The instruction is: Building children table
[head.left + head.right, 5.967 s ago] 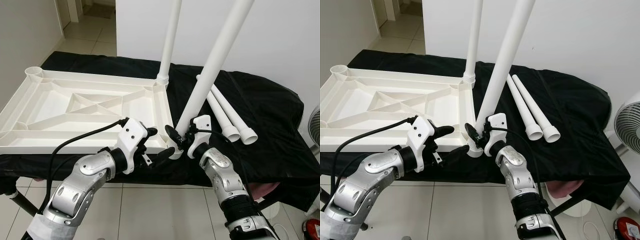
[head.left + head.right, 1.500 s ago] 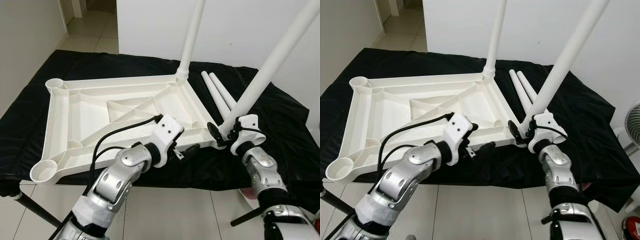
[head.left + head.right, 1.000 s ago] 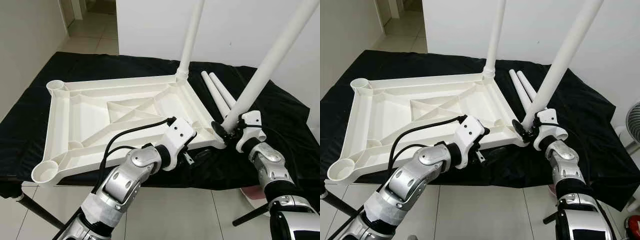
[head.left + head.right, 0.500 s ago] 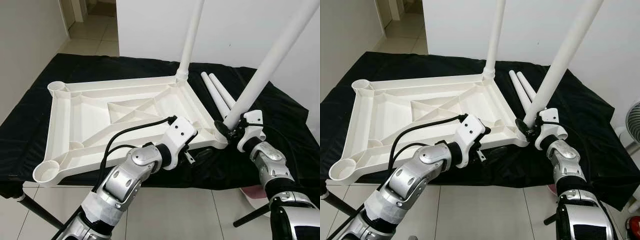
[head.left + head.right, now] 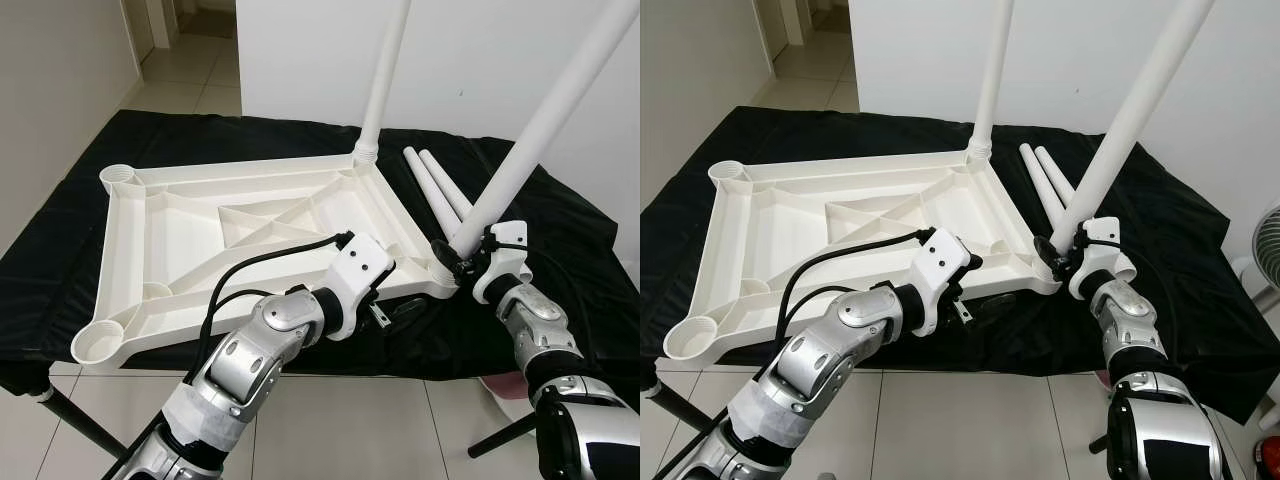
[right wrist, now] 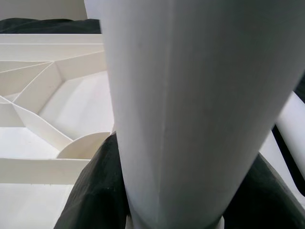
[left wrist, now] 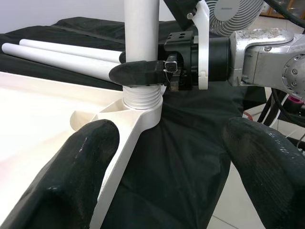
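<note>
Right gripper (image 5: 452, 262) jaws pinching leg (image 5: 520, 150) at tabletop (image 5: 250, 225) corner socket — left gripper (image 5: 405, 312) jaws spread just beside.

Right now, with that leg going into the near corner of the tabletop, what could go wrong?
The leg held by the right gripper stands about upright, as the far leg does, but its thread may still be crossed in the corner socket.

The near left corner of the tabletop sits at the near edge of the black-covered bench; a push could slide it off.

The left gripper is open beside the leg's corner and holds nothing, so the tabletop may turn.
</note>
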### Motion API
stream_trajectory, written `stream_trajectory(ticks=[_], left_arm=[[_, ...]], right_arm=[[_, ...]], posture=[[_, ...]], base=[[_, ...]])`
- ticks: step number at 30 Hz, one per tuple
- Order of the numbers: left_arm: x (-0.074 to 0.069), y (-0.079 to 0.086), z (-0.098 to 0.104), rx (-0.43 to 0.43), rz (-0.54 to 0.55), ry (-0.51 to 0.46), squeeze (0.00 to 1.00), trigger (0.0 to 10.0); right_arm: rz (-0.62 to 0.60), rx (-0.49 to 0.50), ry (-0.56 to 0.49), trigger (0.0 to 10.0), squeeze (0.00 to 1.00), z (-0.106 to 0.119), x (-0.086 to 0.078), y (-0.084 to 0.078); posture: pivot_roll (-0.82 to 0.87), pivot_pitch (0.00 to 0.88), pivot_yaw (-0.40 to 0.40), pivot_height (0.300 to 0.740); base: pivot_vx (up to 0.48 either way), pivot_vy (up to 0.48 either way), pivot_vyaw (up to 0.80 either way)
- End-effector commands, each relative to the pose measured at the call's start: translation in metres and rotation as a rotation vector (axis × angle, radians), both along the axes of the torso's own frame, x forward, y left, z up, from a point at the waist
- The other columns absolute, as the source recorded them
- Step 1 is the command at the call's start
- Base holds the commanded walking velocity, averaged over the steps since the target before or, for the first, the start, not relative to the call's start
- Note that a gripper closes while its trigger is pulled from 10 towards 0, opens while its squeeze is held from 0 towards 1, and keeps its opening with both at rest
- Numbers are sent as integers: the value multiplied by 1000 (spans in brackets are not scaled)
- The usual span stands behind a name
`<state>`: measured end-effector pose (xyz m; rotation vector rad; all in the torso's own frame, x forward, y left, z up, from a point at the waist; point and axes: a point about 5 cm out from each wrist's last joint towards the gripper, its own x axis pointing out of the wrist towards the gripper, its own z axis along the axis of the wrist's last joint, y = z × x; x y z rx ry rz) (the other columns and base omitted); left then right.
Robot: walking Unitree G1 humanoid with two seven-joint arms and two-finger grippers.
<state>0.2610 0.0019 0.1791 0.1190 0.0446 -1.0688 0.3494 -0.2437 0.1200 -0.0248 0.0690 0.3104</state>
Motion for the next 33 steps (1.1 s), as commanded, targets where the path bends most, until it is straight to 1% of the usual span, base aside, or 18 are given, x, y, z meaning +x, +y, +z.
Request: stream_trajectory(ticks=[1,8,9,12,13,14,17,21,22,23,25,27,28,31,33], left_arm=[[-3,-3,5,1,-58,-8,0,10000],[-4,-3,6,-2,-58,-9,0,10000],[-4,-3,6,-3,-57,-8,0,10000],[-4,-2,6,-3,-56,-8,0,10000],[-5,-2,6,-4,-56,-7,0,10000],[-5,-2,6,-6,-55,-6,0,10000],[-5,-2,6,-6,-55,-5,0,10000],[-6,-3,6,-11,-62,-3,0,10000],[-6,-3,6,-11,-62,-3,0,10000],[-7,-4,6,-12,-64,-2,0,10000],[-7,-4,6,-12,-64,-2,0,10000],[-7,-4,6,-12,-67,-2,0,10000],[-7,-4,6,-12,-67,-2,0,10000],[-7,-4,7,-13,-70,-4,0,10000],[-7,-4,7,-13,-71,-4,0,10000]], right_arm=[[-55,21,124,0,0,-26,-9,-4],[-77,10,133,0,0,-28,-7,3],[-90,-1,134,3765,0,-30,-7,3],[-104,-13,135,3765,0,-31,-7,4],[-125,-5,136,10000,0,-32,-8,5],[-173,9,127,10000,0,-34,-7,8],[-189,11,122,10000,0,-34,-7,9],[-318,67,96,10000,0,-30,-1,17],[-318,67,96,10000,0,-30,-1,17],[-345,76,93,10000,0,-29,0,19],[-345,76,93,10000,0,-29,0,19],[-407,96,82,10000,0,-26,3,30],[-407,96,82,10000,0,-26,3,30],[-489,97,77,10000,0,-25,3,47],[-504,99,76,10000,0,-25,2,50]], posture=[[-29,0,-27,740],[-27,0,-30,740],[-27,0,-30,740],[-27,0,-30,740],[-27,0,-35,740],[-27,0,-37,740],[-27,0,-37,740],[-32,0,-37,740],[-32,0,-37,740],[-32,0,-37,740],[-32,0,-37,740],[-32,0,-37,740],[-32,0,-37,740],[-32,0,-37,740],[-32,0,-37,740]], base=[[0,0,0],[0,0,0],[0,0,0],[0,0,0],[0,0,0],[0,0,0],[0,0,0],[0,0,0],[0,0,0],[0,0,0],[0,0,0],[0,0,0],[0,0,0],[0,0,0],[0,0,0]])
